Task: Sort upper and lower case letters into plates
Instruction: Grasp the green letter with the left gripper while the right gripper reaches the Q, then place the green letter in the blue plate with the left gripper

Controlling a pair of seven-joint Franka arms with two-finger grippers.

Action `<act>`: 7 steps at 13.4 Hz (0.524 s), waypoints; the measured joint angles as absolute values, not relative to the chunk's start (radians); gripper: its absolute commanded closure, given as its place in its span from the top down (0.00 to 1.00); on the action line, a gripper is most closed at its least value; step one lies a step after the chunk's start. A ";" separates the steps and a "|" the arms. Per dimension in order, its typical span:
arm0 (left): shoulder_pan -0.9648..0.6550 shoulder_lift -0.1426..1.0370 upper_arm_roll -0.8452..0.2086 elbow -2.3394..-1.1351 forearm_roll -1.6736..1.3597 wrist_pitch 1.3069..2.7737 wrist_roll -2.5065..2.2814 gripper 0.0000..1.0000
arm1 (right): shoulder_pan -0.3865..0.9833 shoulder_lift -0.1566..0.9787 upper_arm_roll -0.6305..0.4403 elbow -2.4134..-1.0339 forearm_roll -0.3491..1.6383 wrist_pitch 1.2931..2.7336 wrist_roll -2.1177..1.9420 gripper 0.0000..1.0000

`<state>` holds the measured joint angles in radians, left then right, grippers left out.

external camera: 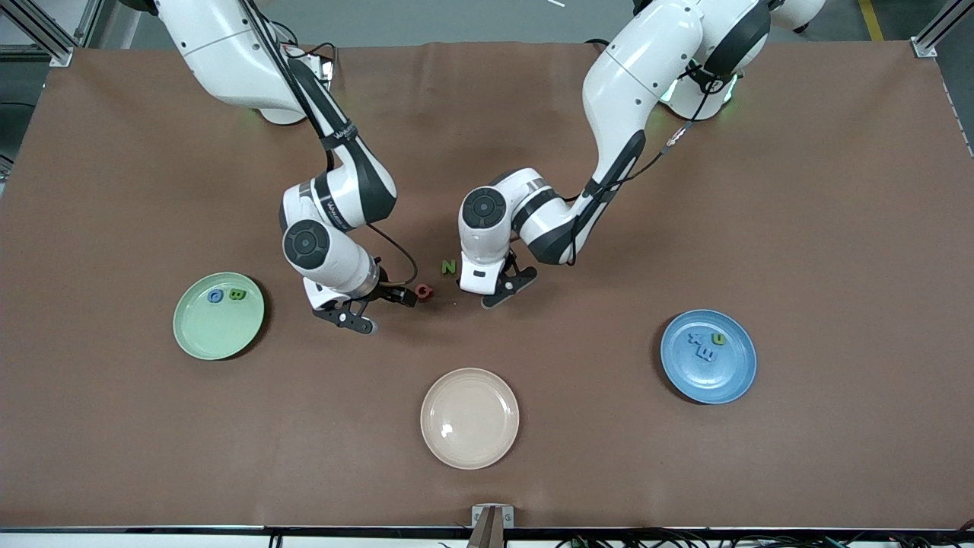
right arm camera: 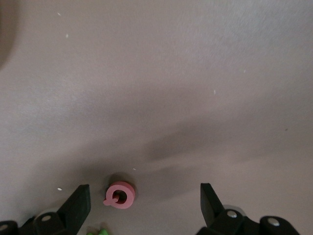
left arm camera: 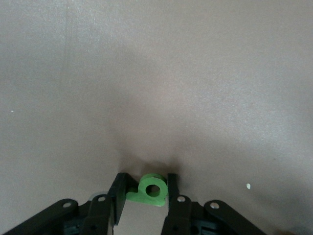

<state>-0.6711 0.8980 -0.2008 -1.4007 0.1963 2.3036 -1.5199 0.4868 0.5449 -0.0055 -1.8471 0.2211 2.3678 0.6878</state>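
Near the middle of the brown desk [external camera: 799,190], both arms reach down close together. The left hand [left arm camera: 145,188] is clenched on a small green letter [left arm camera: 150,190], its two fingers [left arm camera: 172,185] pressing the letter from either side just above the desk. The right hand [right arm camera: 145,203] is released, its fingers [right arm camera: 80,200] spread wide with the pink letter [right arm camera: 120,195] lying on the desk between them, touching neither.

In the front view the pink letter [external camera: 424,291] lies just beside the right hand [external camera: 373,306], and a green N [external camera: 448,266] lies on the desk between the two hands, a little farther from the front camera than the pink one.

The pale mint green plate [external camera: 196,339] sits toward the right arm's end of the desk and holds a blue letter [external camera: 215,295] and a green letter [external camera: 237,294] side by side near its rim. The medium blue plate [external camera: 719,380] sits toward the left arm's end; in it lie a green letter [external camera: 717,338] and two blue letters [external camera: 700,346] whose shapes are hard to read against the plate. A cream-beige plate [external camera: 469,418] lies close to the desk's front edge, midway along it.
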 measured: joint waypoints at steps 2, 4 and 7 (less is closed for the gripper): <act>-0.676 0.898 -0.201 -1.400 0.197 2.304 -1.519 0.00 | 0.507 0.557 -0.006 -1.847 0.222 2.371 0.716 0.99; -0.676 0.898 -0.200 -1.396 0.197 2.304 -1.519 0.00 | 0.526 0.567 -0.006 -1.847 0.222 2.372 0.740 0.99; -0.661 0.880 -0.168 -1.368 0.197 2.305 -1.519 0.00 | 0.541 0.586 -0.006 -1.847 0.222 2.394 0.752 0.99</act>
